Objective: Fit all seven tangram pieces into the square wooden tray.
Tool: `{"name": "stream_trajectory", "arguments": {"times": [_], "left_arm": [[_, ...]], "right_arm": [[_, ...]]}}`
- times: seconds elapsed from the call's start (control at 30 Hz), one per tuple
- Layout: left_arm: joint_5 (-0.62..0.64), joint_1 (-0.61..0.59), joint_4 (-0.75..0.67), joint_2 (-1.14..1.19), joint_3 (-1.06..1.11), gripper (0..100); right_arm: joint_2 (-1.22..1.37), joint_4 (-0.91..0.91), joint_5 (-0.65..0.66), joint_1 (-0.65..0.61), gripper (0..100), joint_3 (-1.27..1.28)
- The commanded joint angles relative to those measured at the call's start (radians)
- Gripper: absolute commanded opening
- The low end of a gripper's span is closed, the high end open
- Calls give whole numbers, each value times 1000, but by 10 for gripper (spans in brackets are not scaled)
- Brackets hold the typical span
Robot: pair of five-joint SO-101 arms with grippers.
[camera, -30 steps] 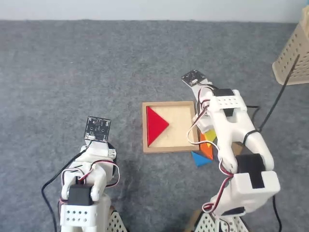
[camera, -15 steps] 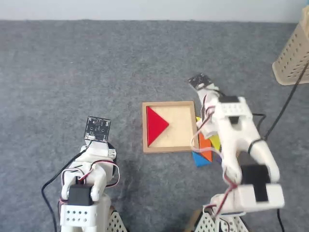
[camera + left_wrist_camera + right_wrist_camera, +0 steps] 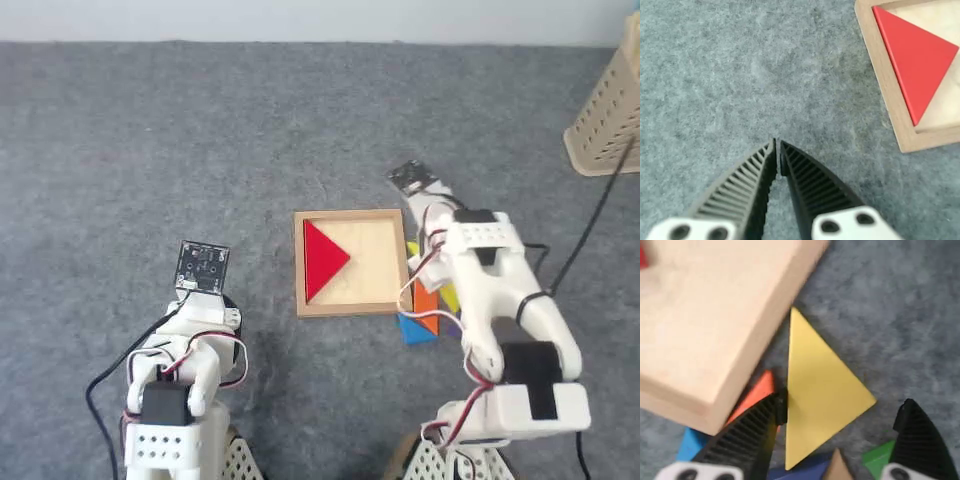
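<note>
The square wooden tray (image 3: 350,302) lies mid-table with one red triangle (image 3: 322,258) against its left side. My right gripper (image 3: 844,407) stands open low over the loose pieces just right of the tray, its fingers on either side of a yellow triangle (image 3: 817,390). Around that triangle lie an orange piece (image 3: 757,390), a blue piece (image 3: 690,447), a dark blue piece (image 3: 805,467) and a green piece (image 3: 877,457). From above, the orange (image 3: 427,303) and blue (image 3: 415,328) pieces show beside the arm. My left gripper (image 3: 776,146) is shut over bare carpet, left of the tray (image 3: 880,90).
A beige perforated basket (image 3: 610,110) stands at the far right edge, and a black cable (image 3: 590,210) runs from it toward the right arm. Grey carpet covers the table, with open room left of and behind the tray.
The right arm has shifted a little to the right and toward the near side, over the loose pieces. The left arm has not moved.
</note>
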Motion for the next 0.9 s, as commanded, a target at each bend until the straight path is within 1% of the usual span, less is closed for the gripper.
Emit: {"name": "stream_trajectory", "arguments": {"times": [0.0, 0.27, 0.33, 0.53, 0.6, 0.7, 0.87], "left_arm": [[9, -5, 5, -3, -5, 11], [9, -5, 5, -3, -5, 11], [9, -5, 5, -3, -5, 11], [9, -5, 5, -3, -5, 11], [9, -5, 5, -3, -5, 11], [9, -5, 5, -3, -5, 11], [9, -5, 5, -3, -5, 11]], "right_arm": [[13, -7, 18, 39, 336, -91], [173, -5, 18, 44, 336, -207], [197, 22, 18, 44, 336, -232], [209, 67, 11, 45, 333, -253], [202, 65, 9, 45, 308, -241], [200, 65, -32, 61, 273, -239], [202, 76, -80, 70, 272, -239]]}}
